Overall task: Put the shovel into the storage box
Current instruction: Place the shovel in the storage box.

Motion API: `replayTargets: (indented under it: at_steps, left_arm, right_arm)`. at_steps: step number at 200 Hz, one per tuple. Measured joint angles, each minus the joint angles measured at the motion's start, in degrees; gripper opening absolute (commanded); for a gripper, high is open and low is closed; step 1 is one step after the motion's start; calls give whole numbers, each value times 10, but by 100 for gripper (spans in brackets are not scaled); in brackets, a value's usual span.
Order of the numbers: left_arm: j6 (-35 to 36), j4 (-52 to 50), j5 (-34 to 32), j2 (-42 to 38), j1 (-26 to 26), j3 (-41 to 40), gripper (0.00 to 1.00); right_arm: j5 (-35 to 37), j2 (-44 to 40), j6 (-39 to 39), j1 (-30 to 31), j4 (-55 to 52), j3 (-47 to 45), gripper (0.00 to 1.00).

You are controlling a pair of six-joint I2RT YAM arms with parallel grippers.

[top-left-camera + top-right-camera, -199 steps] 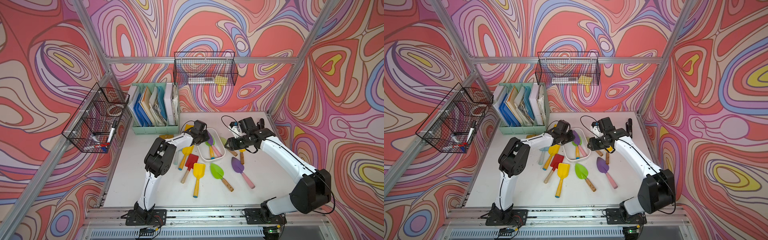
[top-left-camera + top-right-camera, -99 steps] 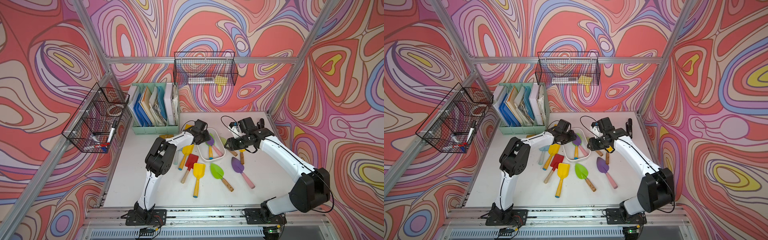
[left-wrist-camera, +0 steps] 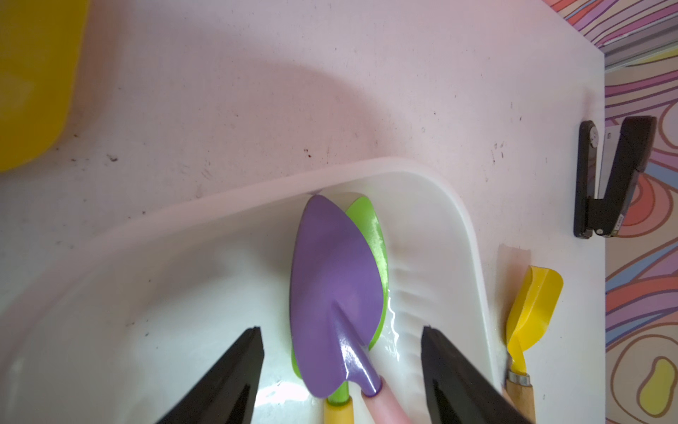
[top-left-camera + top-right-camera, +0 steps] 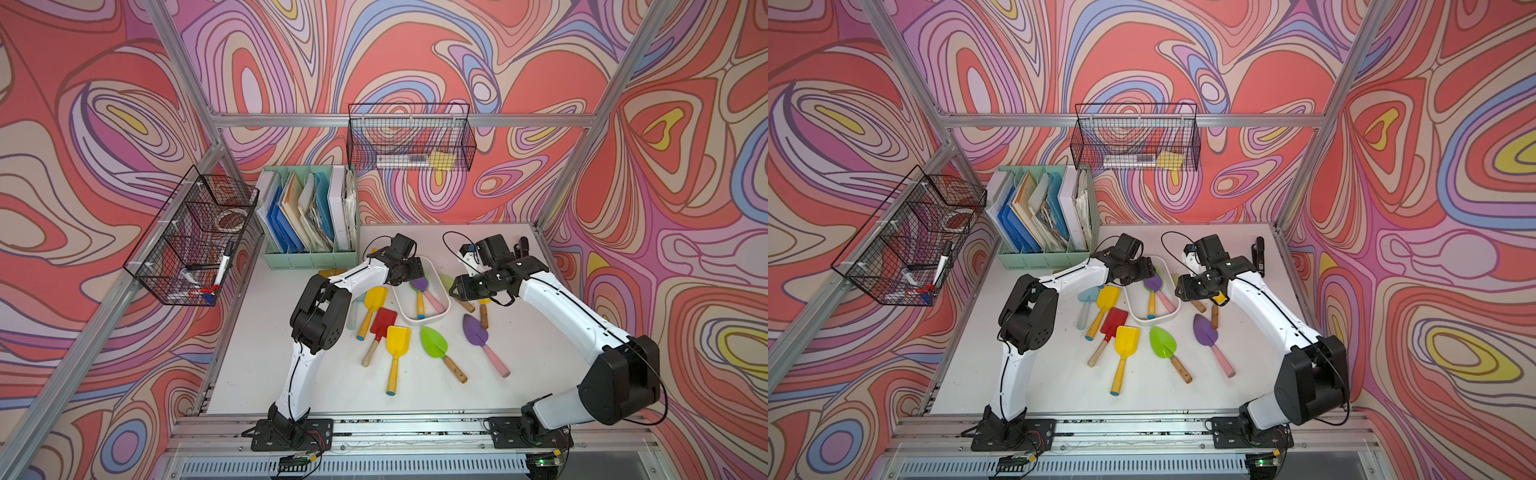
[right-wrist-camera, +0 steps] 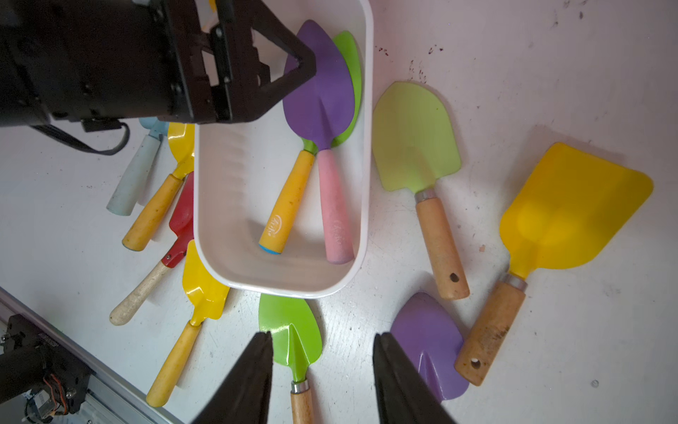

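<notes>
The left gripper [image 3: 341, 363] stands released, jaws apart either side of the purple shovel [image 3: 332, 293], which lies in the storage box [image 5: 361, 154] at the frame's centre atop a green one. The drop looks finished; next comes lifting clear and picking another shovel. The right gripper [image 5: 323, 367] hangs parted, empty. Blades are glossy, handles matte; the tub is smooth white plastic.

surface: white table [image 4: 519, 365], speckled with dark marks | on it: storage box [image 4: 436, 318] mid-table; mint-green file organizer [image 4: 311, 259] at back; loose shovels beside the box – red [image 4: 384, 322], yellow [image 4: 397, 343], green [image 4: 433, 343], purple [image 4: 475, 330]; black stapler [image 3: 609, 180] near the edge
</notes>
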Motion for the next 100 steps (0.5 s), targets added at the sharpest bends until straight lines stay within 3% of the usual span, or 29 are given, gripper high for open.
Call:
replayTargets:
  at_steps: [63, 100]
  left_arm:
    - [49, -20, 5, -88, -12, 8, 79]
    - [68, -6, 44, -144, -12, 7, 81]
  right_arm:
    - [127, 14, 107, 0, -34, -8, 45]
    - [178, 14, 167, -7, -40, -61, 44]
